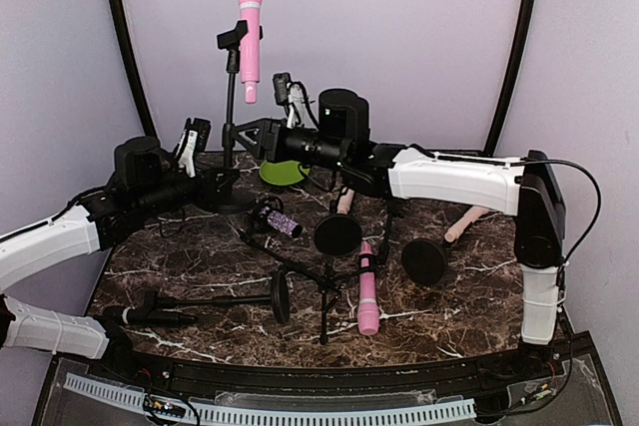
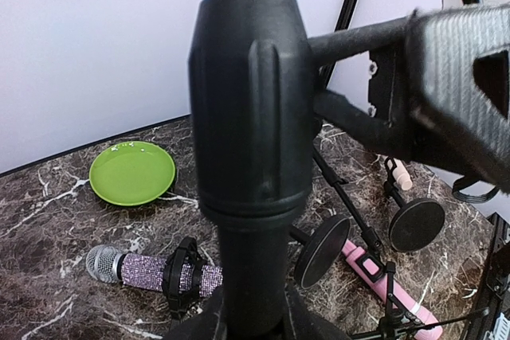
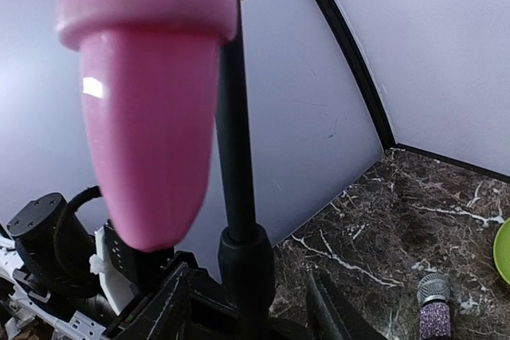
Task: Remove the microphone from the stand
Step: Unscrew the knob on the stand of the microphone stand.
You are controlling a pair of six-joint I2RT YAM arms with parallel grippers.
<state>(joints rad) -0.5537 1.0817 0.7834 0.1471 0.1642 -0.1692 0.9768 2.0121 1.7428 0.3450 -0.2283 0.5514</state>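
Observation:
The pink microphone (image 1: 250, 32) stands upright in the clip at the top of a black stand (image 1: 231, 112) at the back left of the table. Its lower end (image 3: 147, 117) hangs large in the right wrist view, beside the stand pole (image 3: 237, 141). My left gripper (image 1: 218, 185) is shut on the stand's pole low down, under a thick collar (image 2: 251, 109). My right gripper (image 1: 241, 135) is open, its fingers (image 3: 171, 308) on either side of the pole's collar (image 3: 247, 264) with gaps, well below the microphone.
A green plate (image 1: 282, 173) lies behind the stand. On the marble table (image 1: 200, 276) lie a glittery purple microphone (image 1: 281, 221), a second pink microphone (image 1: 367, 291), a black microphone (image 1: 150, 316), a beige one (image 1: 467, 221) and toppled stands with round bases (image 1: 337, 234).

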